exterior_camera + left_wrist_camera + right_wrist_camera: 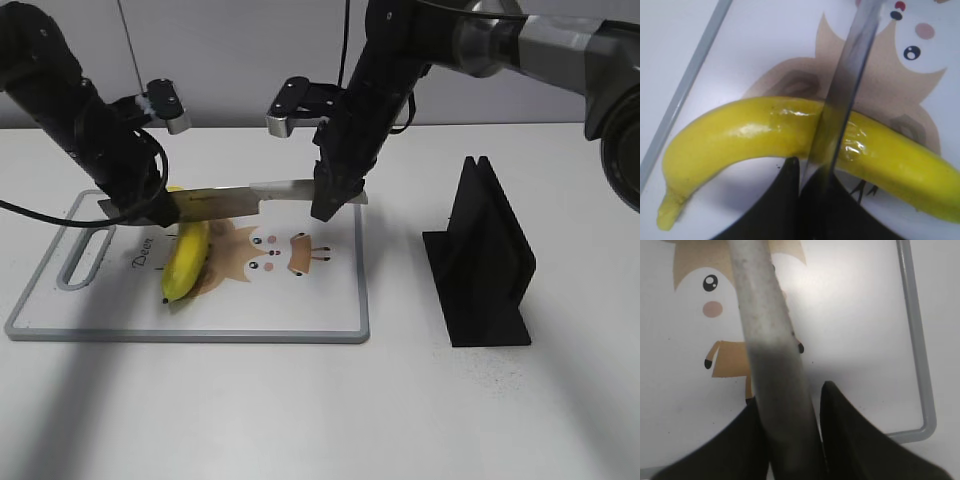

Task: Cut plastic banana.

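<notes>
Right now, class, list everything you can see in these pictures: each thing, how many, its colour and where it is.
plastic banana: one, yellow, lying on the cutting board, under the blade.
knife: one, silver blade, held level across the banana.
cutting board: one, white with grey rim and cartoon print, on the table's left.
knife stand: one, black, right of the board.
table: one, white.
left gripper: one, black, at the blade's far end over the banana.
right gripper: one, black, clamping the knife handle.

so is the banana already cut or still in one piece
Still whole: the plastic banana runs unbroken on both sides of the knife, whose blade lies across it.
</notes>
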`<state>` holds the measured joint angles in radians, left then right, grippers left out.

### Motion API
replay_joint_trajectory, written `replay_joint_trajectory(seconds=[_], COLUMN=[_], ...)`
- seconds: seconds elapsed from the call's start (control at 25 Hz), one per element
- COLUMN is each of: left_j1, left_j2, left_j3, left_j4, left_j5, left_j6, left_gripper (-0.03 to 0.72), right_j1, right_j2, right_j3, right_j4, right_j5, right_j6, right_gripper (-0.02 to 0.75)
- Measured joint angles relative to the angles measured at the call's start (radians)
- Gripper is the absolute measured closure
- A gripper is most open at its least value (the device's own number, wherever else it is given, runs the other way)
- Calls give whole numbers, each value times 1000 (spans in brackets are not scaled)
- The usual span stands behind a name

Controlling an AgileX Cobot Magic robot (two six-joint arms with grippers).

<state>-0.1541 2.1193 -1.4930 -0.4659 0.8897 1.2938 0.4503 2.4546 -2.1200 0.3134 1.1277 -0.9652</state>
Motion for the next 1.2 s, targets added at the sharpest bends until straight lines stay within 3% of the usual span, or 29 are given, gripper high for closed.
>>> replay_joint_trajectory(seconds=[0.72,0.8,0.88,1.04,1.12,1.2], left_j1=[-23,-23,-21,-21,-21,-21], left_j2=[-255,-284,-302,-326,-344,-372], left_j3=[25,25,25,25,25,25], left_j4=[54,50,51,40,22,11], left_j5=[75,74,77,86,86,87], left_j6=[19,19,19,18,18,17], left_gripper=[647,583,460,116,39,29], right_j1=[10,10,9,5,5,5], right_j2=[-165,-174,-183,-198,-203,-209], right_j3=[-23,-23,-23,-23,-23,-18], right_j4=[-1,-1,-1,-4,-4,-6], right_j5=[81,87,91,93,93,93], right_j6=[-83,-83,-80,-75,-69,-63], right_gripper=[503,510,519,533,536,537])
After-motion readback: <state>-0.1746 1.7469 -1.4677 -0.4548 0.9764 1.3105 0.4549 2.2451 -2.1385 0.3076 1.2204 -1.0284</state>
